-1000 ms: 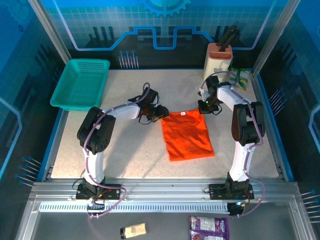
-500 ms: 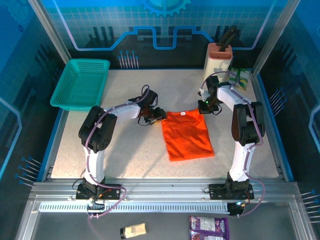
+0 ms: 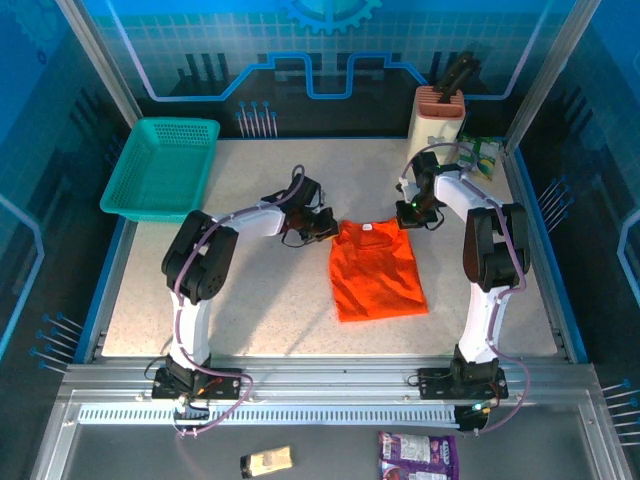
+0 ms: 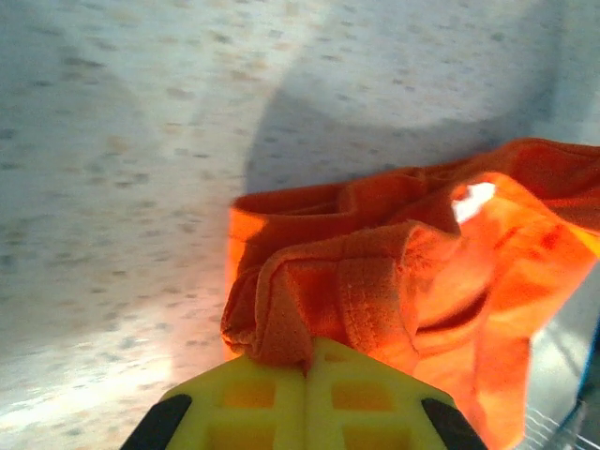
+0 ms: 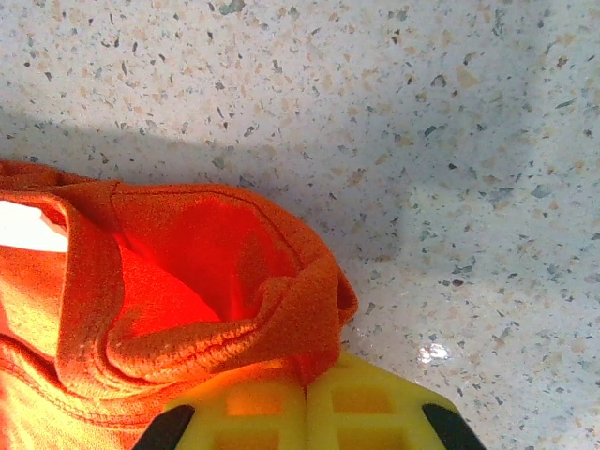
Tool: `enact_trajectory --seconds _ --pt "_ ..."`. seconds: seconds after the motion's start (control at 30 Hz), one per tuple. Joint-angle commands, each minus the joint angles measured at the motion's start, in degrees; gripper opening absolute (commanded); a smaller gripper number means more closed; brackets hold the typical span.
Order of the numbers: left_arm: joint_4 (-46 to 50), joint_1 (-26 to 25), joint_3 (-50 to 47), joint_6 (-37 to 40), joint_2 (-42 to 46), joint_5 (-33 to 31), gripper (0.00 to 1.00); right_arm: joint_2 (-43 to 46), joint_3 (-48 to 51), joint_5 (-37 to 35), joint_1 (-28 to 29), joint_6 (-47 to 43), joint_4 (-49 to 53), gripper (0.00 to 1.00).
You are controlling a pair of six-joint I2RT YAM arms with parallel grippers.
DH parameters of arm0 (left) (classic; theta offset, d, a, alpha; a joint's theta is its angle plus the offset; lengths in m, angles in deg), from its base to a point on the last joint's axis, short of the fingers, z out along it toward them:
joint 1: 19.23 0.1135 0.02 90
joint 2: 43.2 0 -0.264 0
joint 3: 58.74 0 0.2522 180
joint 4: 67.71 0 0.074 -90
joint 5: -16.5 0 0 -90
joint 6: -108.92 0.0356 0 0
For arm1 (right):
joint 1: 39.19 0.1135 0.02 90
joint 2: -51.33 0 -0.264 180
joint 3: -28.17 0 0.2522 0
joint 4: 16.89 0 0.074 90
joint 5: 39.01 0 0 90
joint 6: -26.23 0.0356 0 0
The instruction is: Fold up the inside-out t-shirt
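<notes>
**Top external view.** The t-shirt [image 3: 375, 275] lies on the table [image 3: 250, 300] as a narrow orange panel. It runs from the gap between the two grippers back toward the arm bases. The left gripper [image 3: 328, 228] sits at the far left corner of the panel and the right gripper [image 3: 410, 215] at the far right corner. A white label [image 3: 368, 228] lies between them.

**Left wrist view.** The left gripper [image 4: 307, 361] has its jaws together, clamped on a bunched fold of the t-shirt [image 4: 422, 272]. The cloth spreads ahead of the fingertips and to their right.

**Right wrist view.** The right gripper [image 5: 305, 380] is likewise clamped on the t-shirt [image 5: 187, 281], pinching a rolled edge just at its tips. The cloth lies ahead and to its left.

**Risk.** Both holds look shallow. A lift or an uneven pull could let a corner slip free and skew the fold. A jaw may also hold only some of the layers, so the panel could split open.

**Appearance.** The cloth is soft, plain and bright orange, with a raised stitched hem [image 5: 169, 352]. The exposed label suggests the inside faces out.
</notes>
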Motion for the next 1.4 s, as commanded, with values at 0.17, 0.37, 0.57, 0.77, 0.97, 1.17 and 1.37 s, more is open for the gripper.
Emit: enact_trajectory --seconds 0.17,0.37,0.57,0.77,0.97,1.17,1.37 --pt "-7.49 -1.48 1.98 -0.58 0.34 7.95 0.00 0.50 -0.68 -0.20 0.51 -0.39 2.08 0.00" --pt "-1.34 -0.69 3.44 -0.24 -2.93 -0.26 0.00 1.01 -0.42 -0.37 0.55 -0.26 2.17 0.00" --pt "6.68 -0.29 6.99 2.27 -5.73 -6.75 0.02 1.36 0.09 -0.54 0.58 -0.31 2.00 0.00" --pt "13.46 -0.28 8.07 4.46 -5.28 -13.69 0.09 1.46 0.26 -0.81 0.43 -0.22 2.00 0.00" --pt "8.44 -0.29 4.62 2.62 -1.36 -11.37 0.28 1.46 0.23 -0.55 0.43 0.00 2.05 0.00" --pt "11.43 -0.27 6.60 3.11 -1.93 -12.09 0.39 1.64 -0.10 -0.57 0.42 -0.09 2.26 0.00" --pt "12.02 -0.55 8.04 2.76 -5.30 -10.25 0.39 1.71 -0.13 -0.55 0.47 -0.06 2.35 0.00"
